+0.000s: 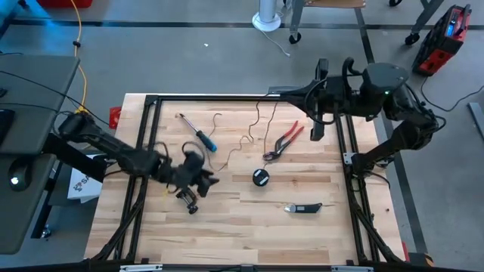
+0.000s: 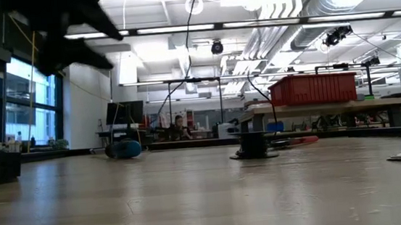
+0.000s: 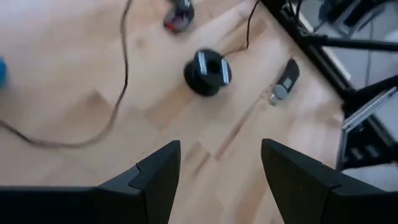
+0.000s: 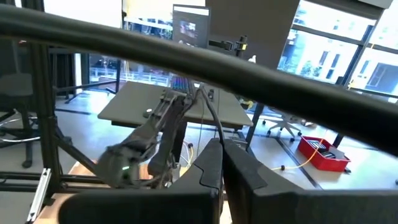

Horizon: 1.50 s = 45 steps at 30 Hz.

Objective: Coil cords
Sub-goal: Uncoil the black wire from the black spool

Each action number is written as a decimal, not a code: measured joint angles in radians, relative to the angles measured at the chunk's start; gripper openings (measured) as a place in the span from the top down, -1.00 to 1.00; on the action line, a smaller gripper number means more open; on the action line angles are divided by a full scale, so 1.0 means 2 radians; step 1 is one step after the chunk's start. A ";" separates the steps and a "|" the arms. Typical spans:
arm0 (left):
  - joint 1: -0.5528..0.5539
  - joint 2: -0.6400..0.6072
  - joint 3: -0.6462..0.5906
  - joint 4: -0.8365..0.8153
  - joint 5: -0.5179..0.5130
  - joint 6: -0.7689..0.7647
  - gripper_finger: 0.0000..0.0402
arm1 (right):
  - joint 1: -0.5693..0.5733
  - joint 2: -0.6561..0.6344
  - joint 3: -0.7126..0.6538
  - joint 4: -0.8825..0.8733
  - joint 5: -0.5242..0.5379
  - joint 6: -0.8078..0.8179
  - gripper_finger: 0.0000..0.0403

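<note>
A small round black reel (image 1: 260,177) stands on the wooden table (image 1: 227,227), right of centre, also seen as the reel (image 3: 207,71) in the left wrist view. The hair-thin dark cord (image 1: 270,125) runs from near it toward the far edge and loops loosely over the boards (image 3: 124,74). My left gripper (image 1: 204,189) hovers open, left of the reel and pointing at it, fingers (image 3: 158,180) apart with nothing between them. My right gripper (image 1: 271,92) is shut, raised high over the far right, pointing level toward the table's left. My right gripper pinches the thin cord (image 4: 214,127) at the free ends of its shut fingers. The fingers lie level and point toward the table's left. The cord hangs slack below them (image 2: 187,48) and runs down to the table; which part of its length is held I cannot tell.
A blue-handled screwdriver (image 1: 198,134) lies at the far left. Red pliers (image 1: 286,140) lie beyond the reel. A small black and silver tool (image 1: 302,208) lies near right. The black frame (image 1: 151,102) borders the table.
</note>
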 joint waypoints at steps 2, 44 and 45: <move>-0.015 0.017 -0.015 0.013 -0.006 -0.034 -0.07 | -0.005 0.000 0.000 0.000 0.000 -0.001 1.00; 0.116 0.408 0.189 0.357 0.003 0.118 0.01 | -0.071 0.022 0.000 0.004 -0.013 0.005 1.00; 0.120 0.408 0.193 0.358 0.008 0.131 0.01 | -0.071 0.022 0.000 0.004 -0.014 0.005 1.00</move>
